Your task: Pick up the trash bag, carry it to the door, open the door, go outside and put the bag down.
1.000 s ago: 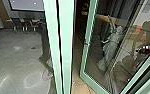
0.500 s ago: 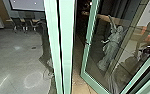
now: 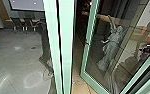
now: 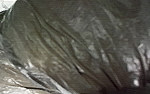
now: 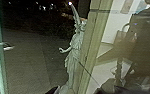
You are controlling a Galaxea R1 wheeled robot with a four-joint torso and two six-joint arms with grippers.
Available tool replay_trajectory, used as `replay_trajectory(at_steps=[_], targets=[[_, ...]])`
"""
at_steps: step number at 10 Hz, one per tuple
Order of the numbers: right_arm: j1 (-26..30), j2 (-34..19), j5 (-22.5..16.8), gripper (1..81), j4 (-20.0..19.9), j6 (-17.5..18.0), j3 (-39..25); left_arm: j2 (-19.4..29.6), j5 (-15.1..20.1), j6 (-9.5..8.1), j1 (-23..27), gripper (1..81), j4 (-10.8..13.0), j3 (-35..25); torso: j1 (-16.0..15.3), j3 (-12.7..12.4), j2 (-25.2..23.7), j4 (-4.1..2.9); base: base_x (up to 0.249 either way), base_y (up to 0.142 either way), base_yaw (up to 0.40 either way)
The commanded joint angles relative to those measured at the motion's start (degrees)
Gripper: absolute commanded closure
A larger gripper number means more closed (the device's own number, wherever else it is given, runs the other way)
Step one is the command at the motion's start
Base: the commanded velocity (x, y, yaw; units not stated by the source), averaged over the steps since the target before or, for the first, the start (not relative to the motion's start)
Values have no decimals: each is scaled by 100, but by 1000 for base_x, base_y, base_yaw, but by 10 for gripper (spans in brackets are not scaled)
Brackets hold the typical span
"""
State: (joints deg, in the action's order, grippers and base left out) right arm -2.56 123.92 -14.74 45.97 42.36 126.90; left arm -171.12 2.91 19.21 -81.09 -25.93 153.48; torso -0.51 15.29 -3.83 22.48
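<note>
From where I drive, pale green uprights [image 3: 66,37] split my head view, and to their right a green-framed glass door [image 3: 88,32] stands at an angle. I see a statue [image 3: 112,45] with a raised arm through the glass; on the left, chairs [image 3: 28,23] near a screen [image 3: 28,5] above grey floor [image 3: 16,60]. The trash bag [image 4: 66,45], dark and creased, is close before my left wrist camera, but I can't tell how either arm's fingers stand or whether they touch it.
</note>
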Motion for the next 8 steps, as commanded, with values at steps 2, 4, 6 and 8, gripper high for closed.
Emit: replay_trajectory(at_steps=[2, 4, 6, 8], targets=[[50, 1135, -987, 10, -989, -8, 860, 34, 429, 12, 168, 811, -61, -37, 0, 0, 0, 0, 0, 0, 0], [-373, 1480, -1057, 10, -1582, -44, 511, 7, 429, 12, 176, 811, -44, -28, 0, 0, 0, 0, 0, 0, 0], [-793, 1508, -1154, 10, -2142, -53, 82, -2, 429, 12, 185, 811, -26, -28, 0, 0, 0, 0, 0, 0, 0], [-1478, 1305, -1277, 10, -2505, -61, -580, -2, 421, 12, 185, 811, -17, -46, -2, 0, 2, 0, 0, 0, 0]])
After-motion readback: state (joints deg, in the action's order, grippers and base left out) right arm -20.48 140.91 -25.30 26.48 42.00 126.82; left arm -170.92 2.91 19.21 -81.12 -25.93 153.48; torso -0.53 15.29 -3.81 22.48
